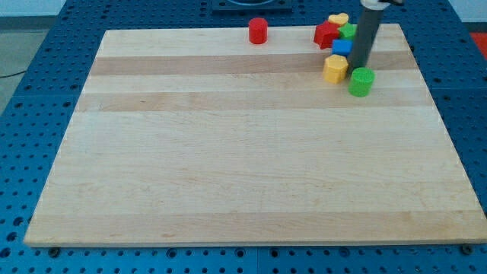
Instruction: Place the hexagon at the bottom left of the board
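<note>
The yellow hexagon (335, 68) lies near the view's top right of the wooden board (243, 167). My tip (359, 66) stands just to the hexagon's right, above the green cylinder (361, 81) and beside the blue cube (342, 47). The rod hides part of the blocks behind it. I cannot tell whether the tip touches the hexagon.
A red star-like block (326, 34), a yellow heart (338, 19) and a green block (348, 31) cluster above the blue cube at the board's top edge. A red cylinder (258, 30) stands alone at the top centre.
</note>
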Robot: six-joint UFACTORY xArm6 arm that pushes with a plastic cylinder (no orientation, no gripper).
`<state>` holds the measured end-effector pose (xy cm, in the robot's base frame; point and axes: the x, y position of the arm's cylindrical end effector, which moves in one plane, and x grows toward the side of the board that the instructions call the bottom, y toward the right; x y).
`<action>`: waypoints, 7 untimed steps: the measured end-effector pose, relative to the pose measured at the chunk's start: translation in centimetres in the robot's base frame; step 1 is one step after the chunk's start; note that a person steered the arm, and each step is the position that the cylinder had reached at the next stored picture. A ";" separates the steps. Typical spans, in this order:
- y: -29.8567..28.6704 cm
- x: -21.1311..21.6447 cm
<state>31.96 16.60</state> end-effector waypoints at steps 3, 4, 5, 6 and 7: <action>-13.1 -0.7; -17.0 0.1; -21.5 0.1; -22.9 1.8; -24.1 5.1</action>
<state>37.05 -7.46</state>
